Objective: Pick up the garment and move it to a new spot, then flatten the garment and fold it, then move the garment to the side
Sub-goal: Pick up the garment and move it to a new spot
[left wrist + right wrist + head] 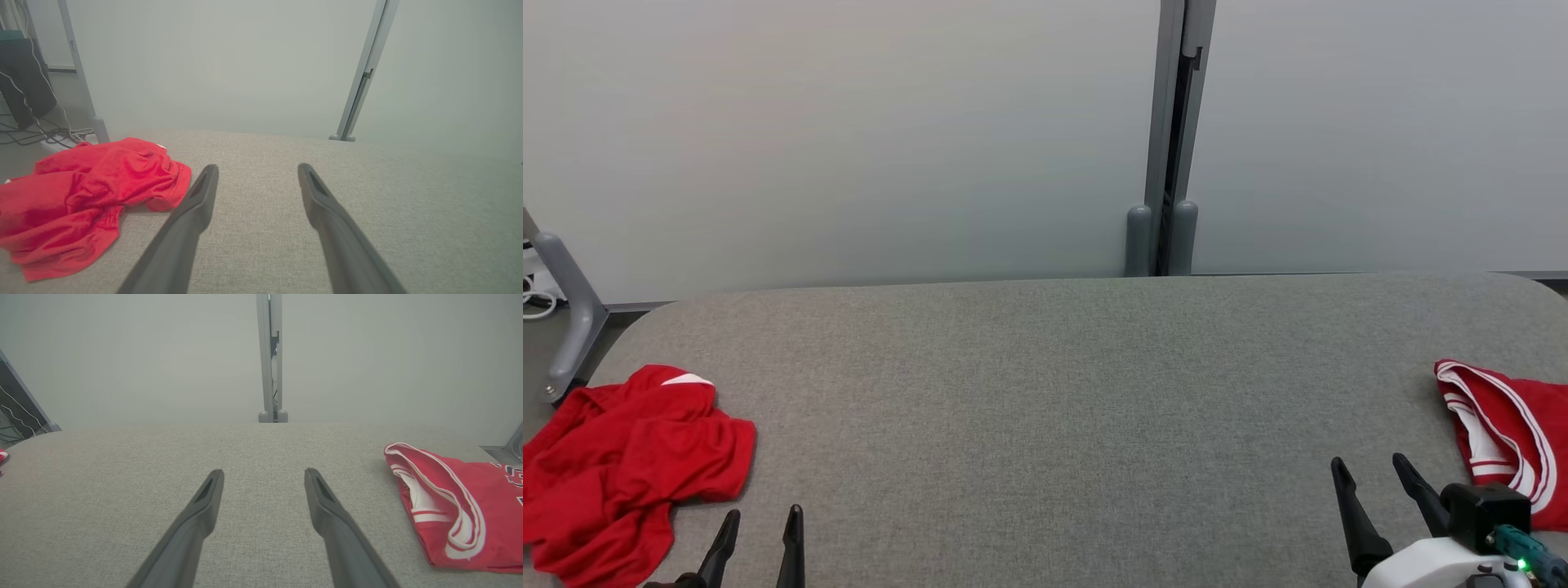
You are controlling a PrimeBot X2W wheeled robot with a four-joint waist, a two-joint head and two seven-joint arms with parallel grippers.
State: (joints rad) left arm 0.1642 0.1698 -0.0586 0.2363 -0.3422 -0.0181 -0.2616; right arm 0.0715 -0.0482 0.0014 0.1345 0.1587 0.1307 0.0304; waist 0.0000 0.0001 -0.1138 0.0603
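Grey cloth-covered table [1045, 384], the middle bare. The crumpled red garment [629, 457] lies in a heap at the table's left edge, partly hanging over it. The left gripper [763, 514] hovers just right of that heap, its fingers spread apart with nothing between them; in the left wrist view the near finger [192, 204] stands close beside the cloth, and contact cannot be confirmed. The right gripper [1368, 461] is likewise spread and empty, low over the table. A folded red jersey [1507, 437] with white trim lies flat at the right edge, just beside that gripper. Pale wall panels stand behind the table.
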